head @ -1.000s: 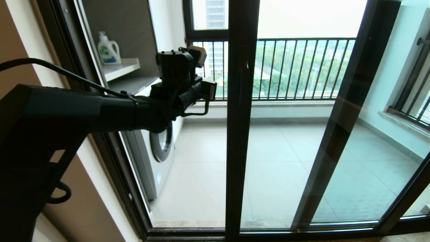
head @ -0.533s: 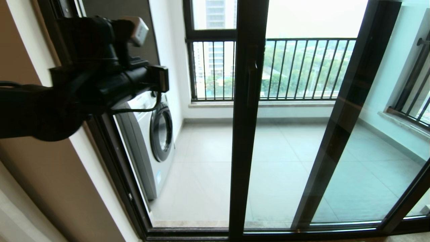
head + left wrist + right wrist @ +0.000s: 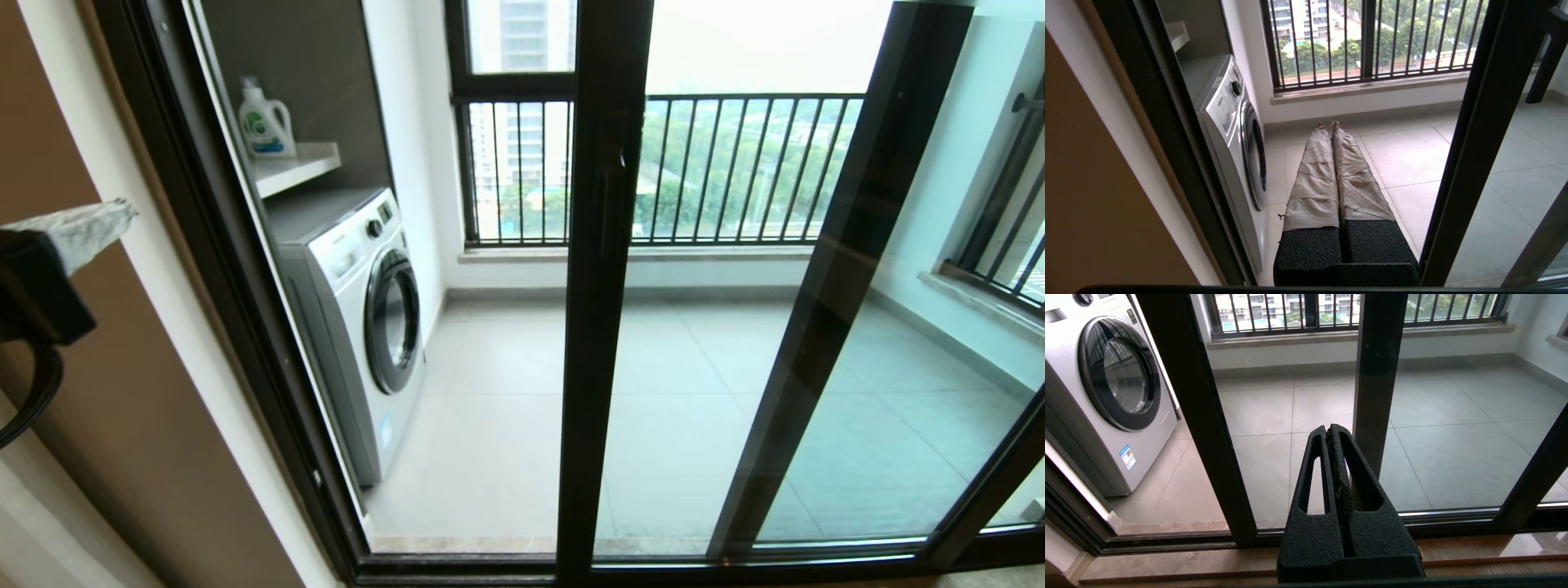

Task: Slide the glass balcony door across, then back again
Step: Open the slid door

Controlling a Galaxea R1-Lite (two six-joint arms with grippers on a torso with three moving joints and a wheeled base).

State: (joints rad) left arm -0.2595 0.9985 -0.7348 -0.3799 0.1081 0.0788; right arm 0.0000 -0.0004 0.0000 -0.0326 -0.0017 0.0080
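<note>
Peeking at frame edge, left gripper (image 3: 77, 233)

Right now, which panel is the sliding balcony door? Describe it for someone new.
Start at the washing machine on the balcony's left. Right of the open gap beside it stands the glass balcony door, a tall clear pane in a slim black frame. Its near upright carries a short black bar handle; the neighbouring dark-framed panel has none.

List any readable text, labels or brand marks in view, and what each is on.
None can be read.
White detergent bottle on the shelf: green-and-blue label, too small.
White front-loading washing machine: blue sticker on its lower front, print too small.
</note>
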